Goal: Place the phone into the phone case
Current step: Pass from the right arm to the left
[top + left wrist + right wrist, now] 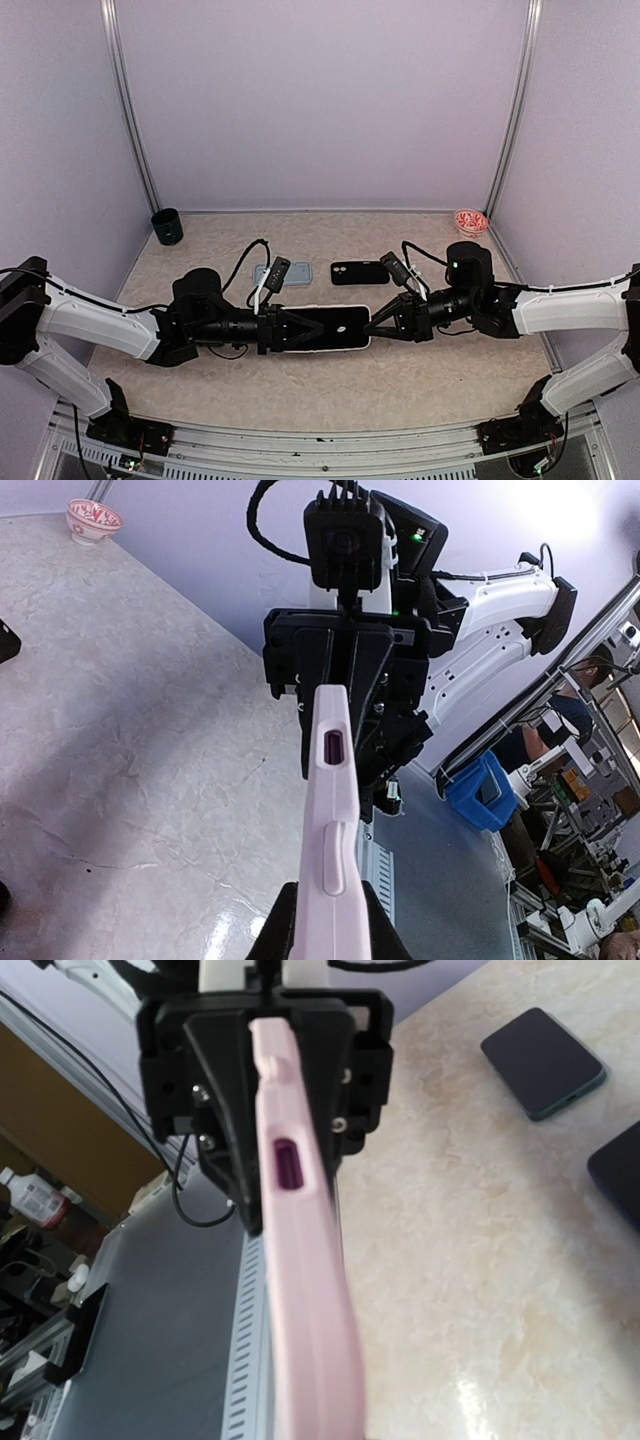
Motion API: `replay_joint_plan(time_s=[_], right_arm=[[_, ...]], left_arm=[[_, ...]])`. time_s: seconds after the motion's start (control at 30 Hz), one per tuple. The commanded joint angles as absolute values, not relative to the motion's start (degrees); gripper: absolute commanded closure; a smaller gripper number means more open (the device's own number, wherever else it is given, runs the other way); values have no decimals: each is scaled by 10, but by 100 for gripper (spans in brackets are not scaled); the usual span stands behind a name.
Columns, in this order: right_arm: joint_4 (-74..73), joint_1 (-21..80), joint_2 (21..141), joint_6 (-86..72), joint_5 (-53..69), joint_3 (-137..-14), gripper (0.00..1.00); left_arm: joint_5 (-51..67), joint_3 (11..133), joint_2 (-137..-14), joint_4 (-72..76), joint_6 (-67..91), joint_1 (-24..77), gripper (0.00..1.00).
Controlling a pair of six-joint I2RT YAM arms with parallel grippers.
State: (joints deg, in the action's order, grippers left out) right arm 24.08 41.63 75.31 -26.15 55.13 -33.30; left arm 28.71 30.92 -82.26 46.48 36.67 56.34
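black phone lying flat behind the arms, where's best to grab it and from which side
Grip the black phone across its two long edges near the middle, coming straight down from above. It lies flat on the table, long axis left to right, so only its thin edges offer opposing faces, and a mid-length pinch should keep it balanced.

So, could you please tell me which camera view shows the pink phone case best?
The right wrist view: the pink phone case shows its colour best there, while the top external view shows it mostly as a black face with a pale rim between the left pincer and the right pincer. Each wrist view shows only its narrow side edge with a slot cutout, running toward the other pincer.
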Motion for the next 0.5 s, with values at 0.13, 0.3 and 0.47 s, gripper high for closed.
replay_joint_plan(time_s=[0.13,0.3,0.47], right_arm=[[215,419,737,-242,505,-362,100],[201,419,728,-233,505,-366,83],[193,419,716,-225,501,-364,60]], left_arm=[[306,339,-824,466,354,570,95],[307,341,-822,458,349,570,97],[308,339,-818,443,338,572,98]])
